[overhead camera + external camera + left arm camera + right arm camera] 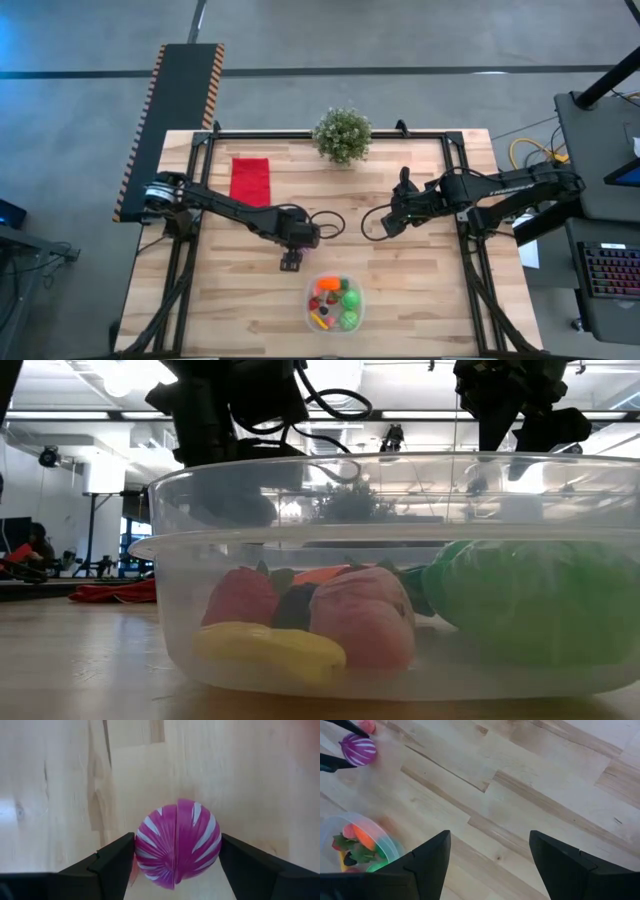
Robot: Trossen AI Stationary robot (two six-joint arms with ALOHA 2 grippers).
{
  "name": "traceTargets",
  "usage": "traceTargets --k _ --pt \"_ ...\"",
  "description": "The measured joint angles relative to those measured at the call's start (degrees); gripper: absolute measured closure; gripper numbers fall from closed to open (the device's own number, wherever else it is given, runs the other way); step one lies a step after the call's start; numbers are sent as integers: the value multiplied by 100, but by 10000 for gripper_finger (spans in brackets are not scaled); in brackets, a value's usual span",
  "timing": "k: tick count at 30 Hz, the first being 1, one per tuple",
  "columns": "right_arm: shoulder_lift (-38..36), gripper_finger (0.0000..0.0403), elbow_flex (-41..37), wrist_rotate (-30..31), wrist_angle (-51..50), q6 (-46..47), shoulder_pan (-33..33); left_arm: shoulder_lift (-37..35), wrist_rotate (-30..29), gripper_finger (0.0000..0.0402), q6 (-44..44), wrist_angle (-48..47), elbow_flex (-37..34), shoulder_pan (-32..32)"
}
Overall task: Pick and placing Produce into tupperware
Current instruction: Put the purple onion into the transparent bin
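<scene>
Near edge, right of centre: clear round-cornered plastic tub (334, 304) on the wooden table (420, 300), holding green balls, an orange carrot, and red, pink and yellow pieces. Just beyond, centre: left gripper (291, 262) pinching a purple ball with white stripes (176, 844) above the wood. Farther right: right gripper (490, 857), fingers spread, holding nothing. Far side: red folded cloth (250, 180), leafy potted plant (342, 134).
</scene>
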Motion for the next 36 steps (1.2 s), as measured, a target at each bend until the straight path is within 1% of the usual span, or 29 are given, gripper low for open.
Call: traceTargets --k 4,10,15,18,21,25,28,32,36 --pt "0 140 0 0 2 0 0 -21 -11 160 0 148 -143 22" --pt "0 140 0 0 2 -2 0 -17 -13 165 -2 108 -96 24" --pt "0 140 0 -1 2 24 0 -58 4 165 -140 -113 185 -1" --pt "0 140 0 -2 2 42 0 -227 56 165 -434 -372 474 -53" --pt "0 140 0 -3 4 48 0 -438 138 165 -466 -501 705 -145" --pt "0 140 0 -7 4 81 0 -754 151 165 -659 -398 966 -377" --pt "0 140 0 -9 -2 79 0 -805 149 165 -938 -132 1115 -655" --pt "-1 140 0 -13 -13 42 2 -679 21 165 -1054 432 1303 -1155" --pt "-22 140 0 -40 -58 -16 13 -360 -251 165 -1207 398 1487 -1546"
